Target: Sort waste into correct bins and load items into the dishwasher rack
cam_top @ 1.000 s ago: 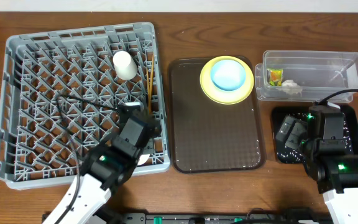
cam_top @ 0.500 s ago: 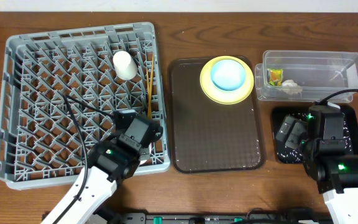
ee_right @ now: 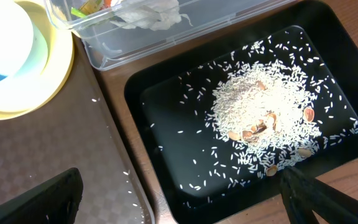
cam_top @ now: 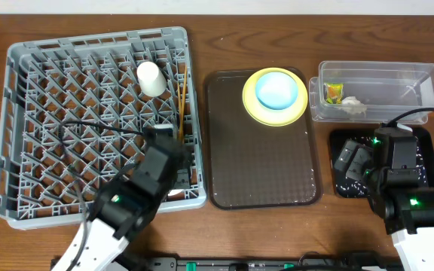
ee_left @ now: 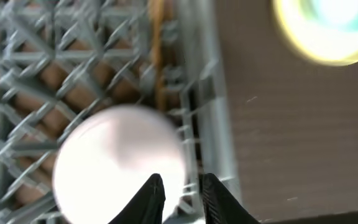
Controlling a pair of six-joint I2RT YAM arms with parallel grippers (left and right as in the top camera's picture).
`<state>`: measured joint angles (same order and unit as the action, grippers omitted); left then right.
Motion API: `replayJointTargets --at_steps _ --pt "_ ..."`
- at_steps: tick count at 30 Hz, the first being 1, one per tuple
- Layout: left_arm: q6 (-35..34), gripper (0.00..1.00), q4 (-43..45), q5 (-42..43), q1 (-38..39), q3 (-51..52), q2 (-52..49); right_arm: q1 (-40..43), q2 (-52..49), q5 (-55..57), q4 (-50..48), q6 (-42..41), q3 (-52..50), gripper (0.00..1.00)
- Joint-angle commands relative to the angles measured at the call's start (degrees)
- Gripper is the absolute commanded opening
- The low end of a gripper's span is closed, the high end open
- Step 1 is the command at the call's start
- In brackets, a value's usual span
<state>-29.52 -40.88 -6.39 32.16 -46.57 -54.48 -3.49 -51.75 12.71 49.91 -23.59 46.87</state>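
The white bowl (ee_left: 114, 165) lies in the grey dishwasher rack (cam_top: 96, 39) at its near right corner, mostly hidden under my left arm in the overhead view. My left gripper (ee_left: 182, 190) stands open by a narrow gap, its jaws astride the bowl's right rim. A white cup (cam_top: 151, 77) and chopsticks (cam_top: 181, 105) also rest in the rack. The yellow plate (cam_top: 251, 105) carries the blue dish (cam_top: 276, 89). My right gripper (ee_right: 185, 202) is wide open and empty over the near left corner of the black tray (ee_right: 166, 124), which holds rice scraps (ee_right: 272, 106).
The brown serving tray (cam_top: 262, 165) lies between rack and bins, plate and dish at its far end. The clear tub (cam_top: 420, 79) behind the black tray holds the wrapper (cam_top: 332, 92) and tissue (cam_top: 353, 104). Cables trail over the rack.
My left gripper's jaws have parted a little at the bowl's rim, and the left arm has shifted slightly over the rack. The right arm has not moved.
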Motion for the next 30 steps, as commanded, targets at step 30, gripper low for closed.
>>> replayJointTargets --at_steps 30 --pt "5.31 0.19 12.66 4.39 0.07 -1.51 -23.10 0.31 0.00 0.76 0.04 0.52 0.26 0.99"
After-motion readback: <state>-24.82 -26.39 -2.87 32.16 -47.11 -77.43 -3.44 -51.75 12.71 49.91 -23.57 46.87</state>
